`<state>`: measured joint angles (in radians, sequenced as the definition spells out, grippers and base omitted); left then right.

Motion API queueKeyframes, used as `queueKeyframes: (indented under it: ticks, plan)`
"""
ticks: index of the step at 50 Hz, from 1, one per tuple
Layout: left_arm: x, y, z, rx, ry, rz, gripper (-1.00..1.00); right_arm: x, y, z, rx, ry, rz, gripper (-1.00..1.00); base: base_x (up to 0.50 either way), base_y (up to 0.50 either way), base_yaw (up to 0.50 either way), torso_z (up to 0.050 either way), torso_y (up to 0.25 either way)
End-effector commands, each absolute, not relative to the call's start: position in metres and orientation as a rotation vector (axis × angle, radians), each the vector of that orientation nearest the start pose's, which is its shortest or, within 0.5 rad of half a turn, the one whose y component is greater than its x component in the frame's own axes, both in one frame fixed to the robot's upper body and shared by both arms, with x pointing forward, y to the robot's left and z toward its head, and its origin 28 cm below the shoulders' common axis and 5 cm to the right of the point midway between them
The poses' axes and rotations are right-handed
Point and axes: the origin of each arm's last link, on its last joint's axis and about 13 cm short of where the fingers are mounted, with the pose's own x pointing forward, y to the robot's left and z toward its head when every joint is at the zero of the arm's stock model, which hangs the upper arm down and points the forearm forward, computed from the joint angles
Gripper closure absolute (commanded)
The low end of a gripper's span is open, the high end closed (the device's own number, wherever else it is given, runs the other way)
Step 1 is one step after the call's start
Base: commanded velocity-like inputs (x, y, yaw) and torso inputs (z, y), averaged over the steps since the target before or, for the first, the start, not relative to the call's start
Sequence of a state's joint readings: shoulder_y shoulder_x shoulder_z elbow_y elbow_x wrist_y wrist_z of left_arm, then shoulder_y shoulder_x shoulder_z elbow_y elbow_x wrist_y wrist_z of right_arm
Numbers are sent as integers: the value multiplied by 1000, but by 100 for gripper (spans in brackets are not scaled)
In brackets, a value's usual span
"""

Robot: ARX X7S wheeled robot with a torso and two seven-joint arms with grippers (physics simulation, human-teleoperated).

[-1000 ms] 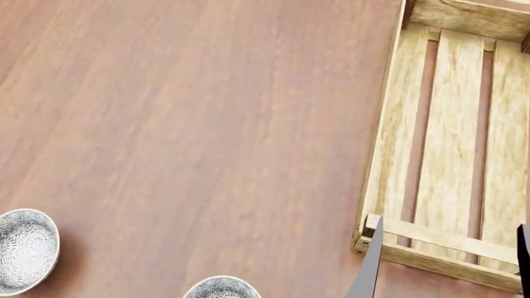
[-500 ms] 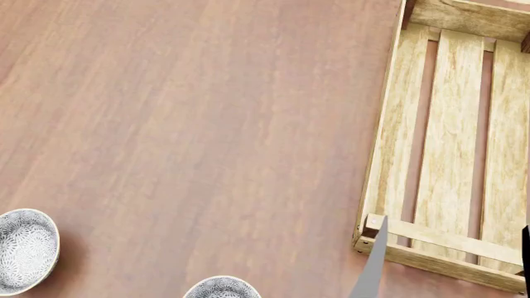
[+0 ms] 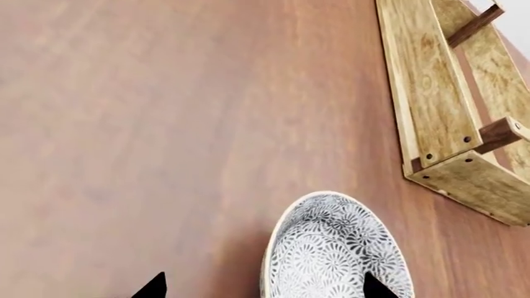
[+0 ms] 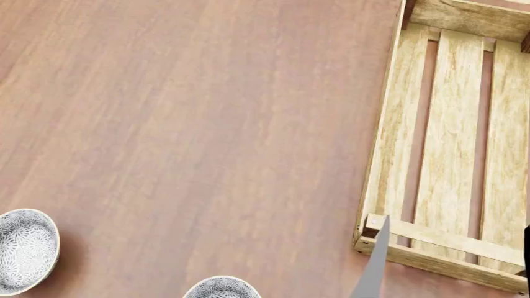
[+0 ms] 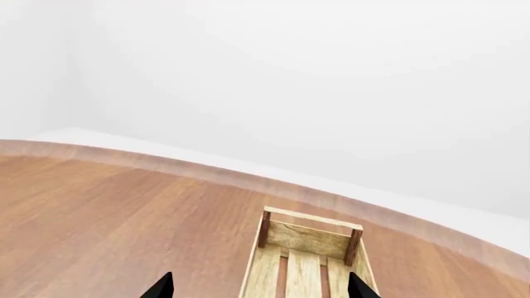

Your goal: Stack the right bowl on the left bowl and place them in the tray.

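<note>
Bowls point(image 4: 25, 249) w/ gray floral print, white rims.

In the head view the right bowl point(image 4: 221, 287) was cut by the bottom edge, and the left bowl point(image 4: 25, 249) by the left edge. The tray point(image 4: 451, 149) ran off the right side. Of the right gripper point(image 4: 447, 261) only two finger parts showed, so its opening was perhaps wide, but unclear.

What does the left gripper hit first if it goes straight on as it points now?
Probably the patterned bowl, lying just ahead between the left gripper fingers; the tray is beyond, off to one side. Depth unclear.
</note>
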<state>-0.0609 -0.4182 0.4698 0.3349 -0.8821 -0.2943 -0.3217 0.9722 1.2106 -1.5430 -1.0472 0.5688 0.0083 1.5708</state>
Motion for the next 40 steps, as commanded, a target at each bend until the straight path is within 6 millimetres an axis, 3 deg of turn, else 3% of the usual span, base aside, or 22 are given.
queueKeyframes:
  ticks: [1, 40]
  plan:
    - [193, 175, 54, -431, 278, -334, -100, 121, -107, 193, -86, -465, -114, -100, 0, 0, 0, 0, 0]
    - [203, 162, 45, -420, 309, -354, -100, 120, -108, 193, -84, -467, -118, -100, 0, 0, 0, 0, 0]
